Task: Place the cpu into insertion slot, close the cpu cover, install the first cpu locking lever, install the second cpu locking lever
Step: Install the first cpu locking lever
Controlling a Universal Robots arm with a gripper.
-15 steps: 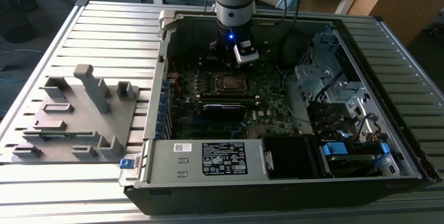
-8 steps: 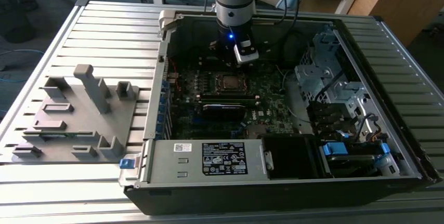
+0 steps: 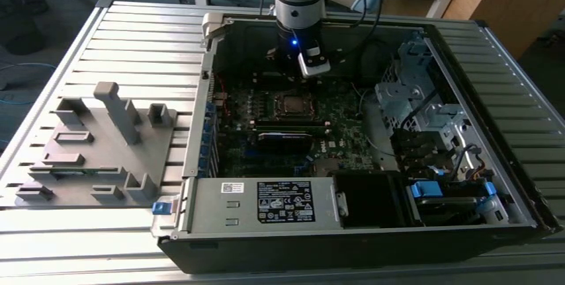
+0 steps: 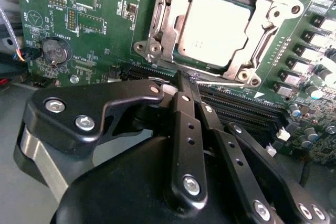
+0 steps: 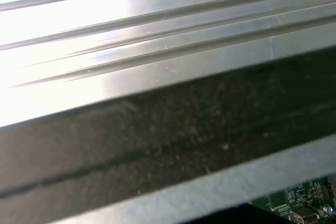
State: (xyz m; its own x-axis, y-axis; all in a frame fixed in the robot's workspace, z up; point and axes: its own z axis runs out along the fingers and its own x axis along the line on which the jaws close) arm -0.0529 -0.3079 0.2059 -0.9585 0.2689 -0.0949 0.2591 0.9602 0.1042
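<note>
In the second wrist view the cpu lies flat in the insertion slot, silver top up. The cpu cover, a silver metal frame, lies down around it, so the slot itself is mostly hidden. A thin locking lever runs along one side of the frame. My gripper has its black fingers shut together with nothing between them. Their tips sit just off the socket's edge, beside the long memory slots. In the exterior view the gripper hangs inside the open computer case just behind the socket.
A grey power-supply box fills the case's front. A drive cage and cables stand on the exterior view's right. A grey fixture plate lies outside the case on the left. The first wrist view faces ribbed metal.
</note>
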